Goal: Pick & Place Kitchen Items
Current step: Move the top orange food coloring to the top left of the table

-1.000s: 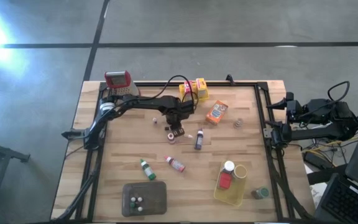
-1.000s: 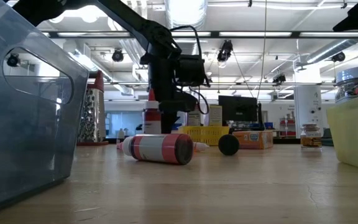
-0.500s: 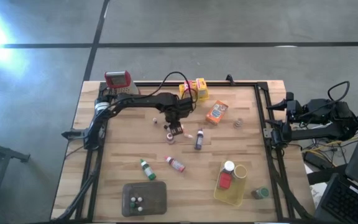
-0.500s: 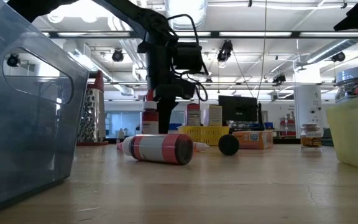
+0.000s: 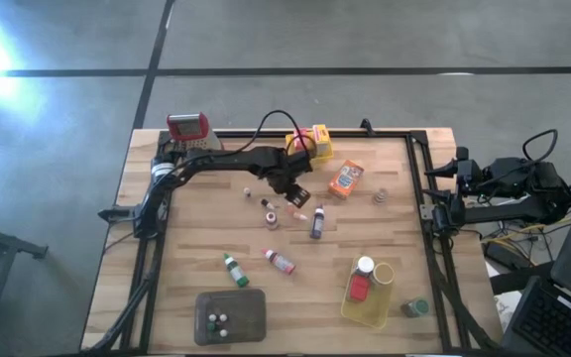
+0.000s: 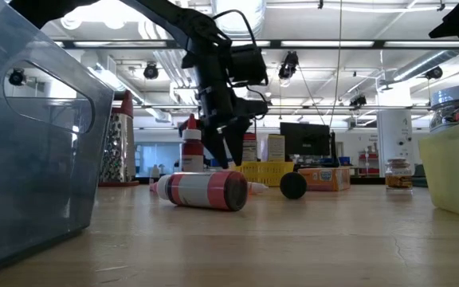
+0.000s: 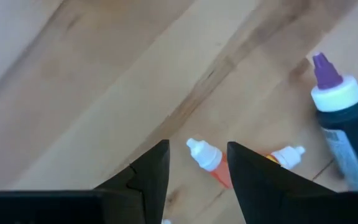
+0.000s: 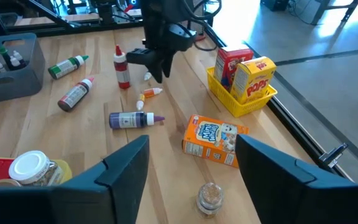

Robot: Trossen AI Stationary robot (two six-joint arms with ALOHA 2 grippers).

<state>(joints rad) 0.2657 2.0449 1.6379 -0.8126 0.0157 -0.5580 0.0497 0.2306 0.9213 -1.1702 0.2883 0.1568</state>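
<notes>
High view showed the left gripper (image 5: 296,197) near the table's (image 5: 196,248) back edge, jaws apart and empty, over a small orange bottle (image 5: 298,213) beside a purple-capped bottle (image 5: 317,224).

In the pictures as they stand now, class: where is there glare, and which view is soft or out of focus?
High view: bright glare washes the floor at the upper left. Low view: ceiling lights flare, and the grey tray up close is soft. Left wrist view: the small orange bottle between the left gripper fingers looks blurred.
</notes>
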